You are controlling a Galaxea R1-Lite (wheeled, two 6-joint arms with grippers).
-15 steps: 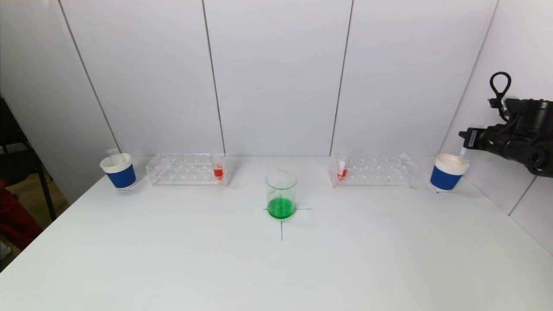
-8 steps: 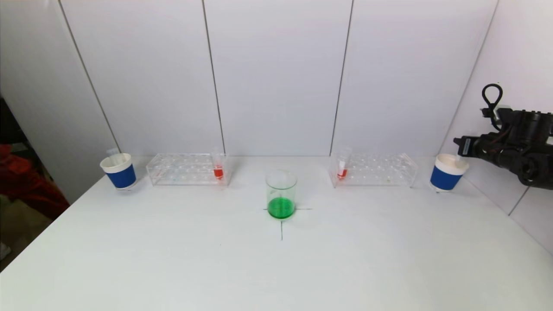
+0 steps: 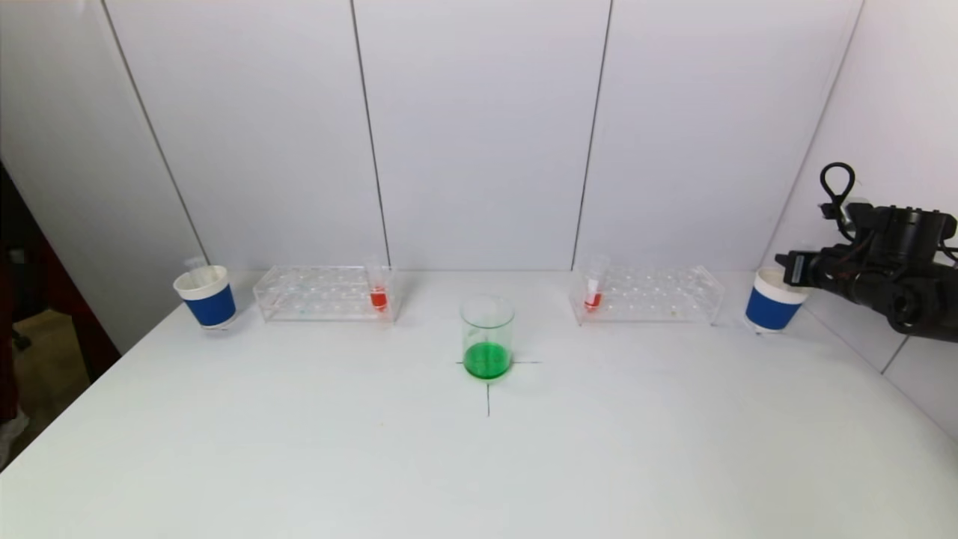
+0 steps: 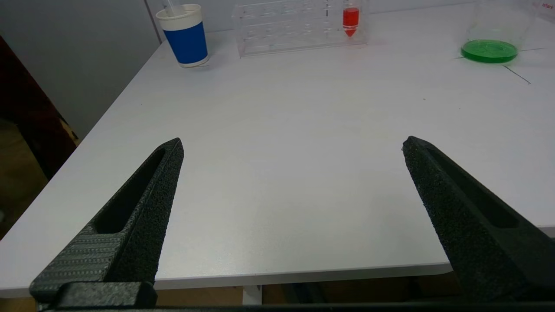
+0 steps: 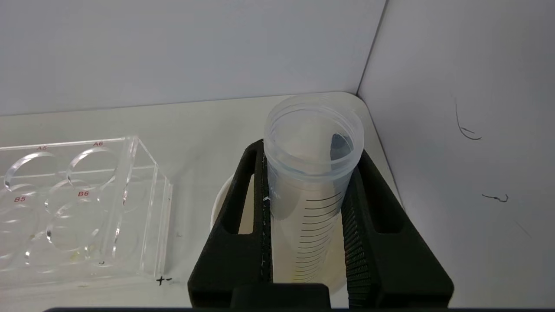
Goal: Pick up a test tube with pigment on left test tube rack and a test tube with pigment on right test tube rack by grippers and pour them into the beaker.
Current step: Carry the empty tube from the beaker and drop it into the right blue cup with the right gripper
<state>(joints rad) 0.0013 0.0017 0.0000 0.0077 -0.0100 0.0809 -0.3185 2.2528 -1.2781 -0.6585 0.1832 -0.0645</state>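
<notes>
Gripping arm: right gripper (image 5: 308,195), jaws closed on an empty clear graduated plastic test tube (image 5: 310,173), held upright with its lower part inside the right blue-and-white paper cup (image 3: 772,302) at the table's far right corner.
Held tube: open mouth up, no pigment visible inside; black graduation lines show between the black fingers (image 5: 243,216).
Left gripper (image 4: 292,147): jaws spread wide, holding nothing, hovering over the near left edge of the white table (image 3: 299,449); not seen in the head view.
Beaker: clear glass beaker with green liquid (image 3: 487,337) stands at the table's centre on a black cross mark, well apart from both grippers.
Left rack: clear acrylic test tube rack on the left (image 3: 322,293) carries one tube of red pigment (image 3: 378,288) upright in its end nearest the beaker.
Right rack: clear acrylic test tube rack on the right (image 3: 650,294) carries one tube of red pigment (image 3: 593,290) upright in its end nearest the beaker; hole labels A5, A6, B5, B6 read at its end nearest the right cup, those holes vacant.
Left cup: blue-and-white paper cup (image 3: 206,296) stands just beyond the left rack's outer end, with a clear tube (image 3: 196,264) leaning inside it.
Surroundings: white panelled walls (image 3: 479,135) enclose the back and right side.
</notes>
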